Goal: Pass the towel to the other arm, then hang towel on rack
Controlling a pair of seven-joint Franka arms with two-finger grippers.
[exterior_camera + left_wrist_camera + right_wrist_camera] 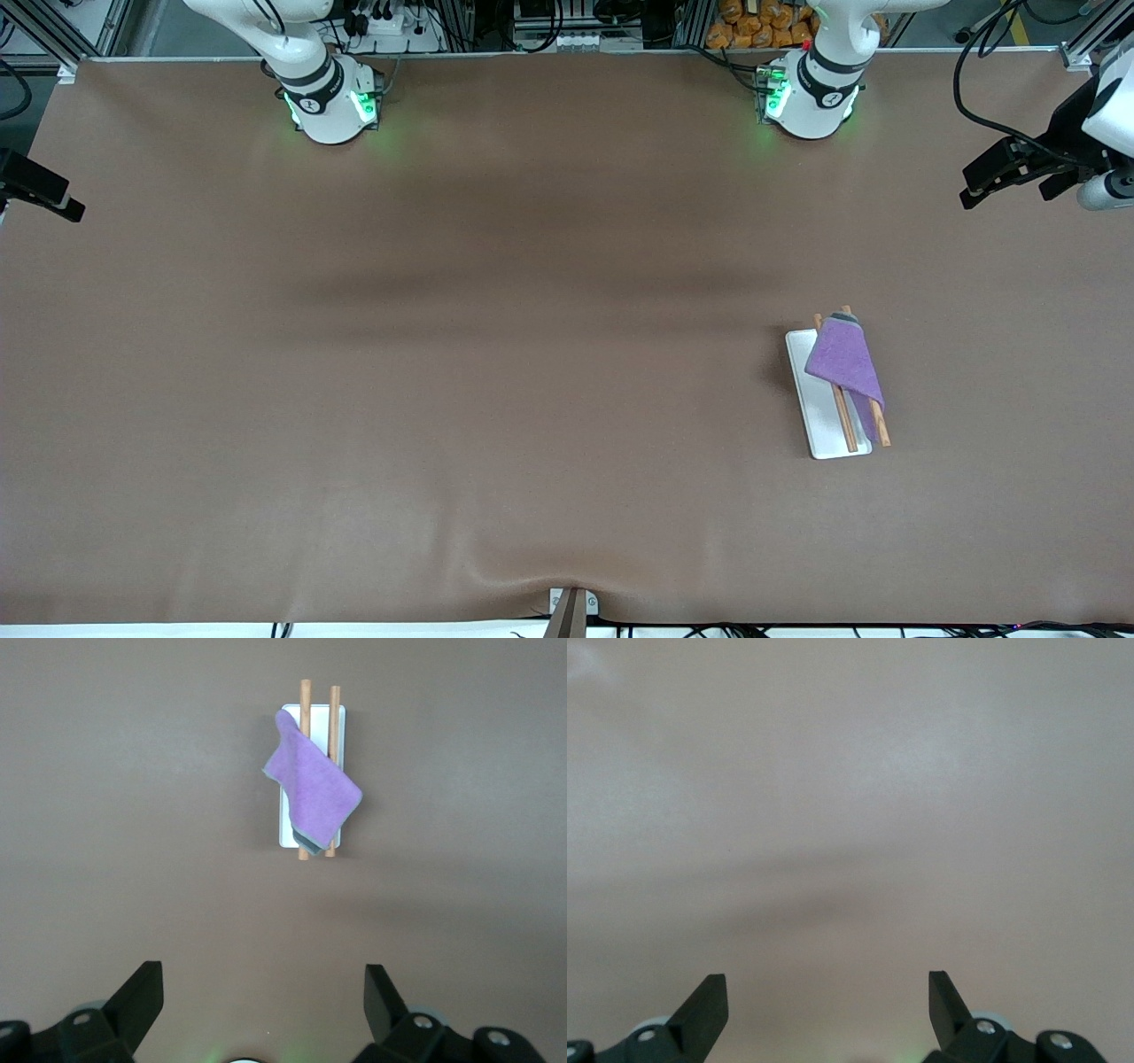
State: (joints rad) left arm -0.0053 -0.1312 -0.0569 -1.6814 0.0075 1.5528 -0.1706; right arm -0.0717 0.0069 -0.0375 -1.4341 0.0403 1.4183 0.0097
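Observation:
The purple towel (846, 359) lies draped slantwise over the two brown rods (846, 425) of the rack, whose white base plate (819, 416) stands toward the left arm's end of the table. The towel covers the rack's half farther from the front camera. The left wrist view shows the towel (312, 788) on the rack (287, 822) from high above. My left gripper (263, 992) is open and empty, high over bare table between its base and the rack. My right gripper (828, 992) is open and empty over bare table. Both hands show in the front view.
The brown table mat (496, 399) has a raised wrinkle at its front edge (567, 580). My black grippers reach in at the table's two ends (40, 190) (1019, 168).

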